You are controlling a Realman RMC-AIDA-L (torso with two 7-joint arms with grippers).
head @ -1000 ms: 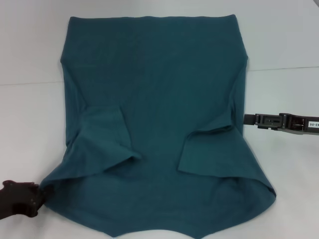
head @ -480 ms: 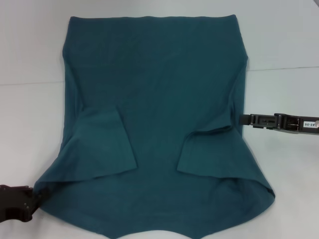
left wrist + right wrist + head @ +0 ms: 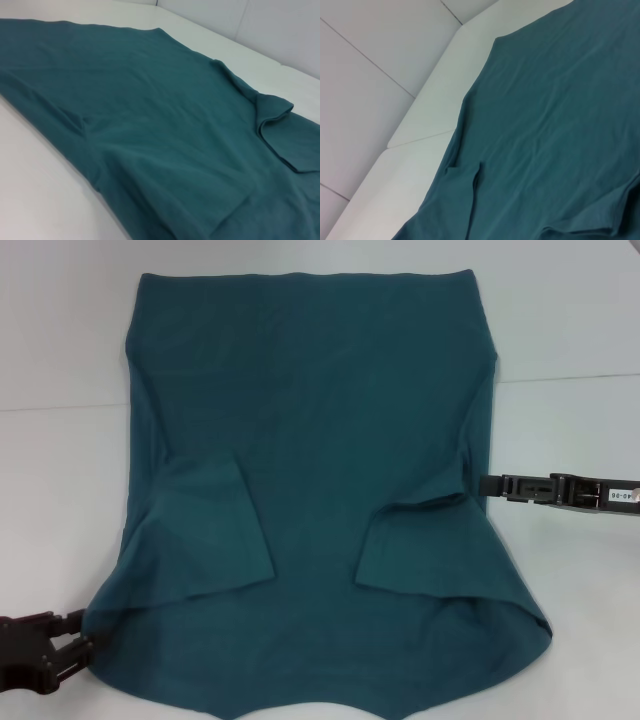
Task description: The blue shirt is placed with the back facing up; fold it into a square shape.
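The blue shirt (image 3: 310, 440) lies flat on the white table (image 3: 570, 330), both short sleeves folded inward over the body. It also fills the left wrist view (image 3: 150, 125) and the right wrist view (image 3: 560, 125). My left gripper (image 3: 82, 632) is at the shirt's near left corner. It is just starting to open, with its two black fingers barely apart at the cloth's edge. My right gripper (image 3: 484, 485) reaches in level from the right. Its tip hovers over the shirt's right edge, beside the folded right sleeve (image 3: 420, 540).
Bare white tabletop surrounds the shirt on the left, right and far sides. A seam line (image 3: 570, 377) crosses the table behind my right arm. White wall panels (image 3: 365, 75) rise past the table's far edge.
My left gripper has dropped toward the near edge and its fingers have just started to part. The left sleeve fold has settled flatter. My right gripper has stayed at the shirt's edge.
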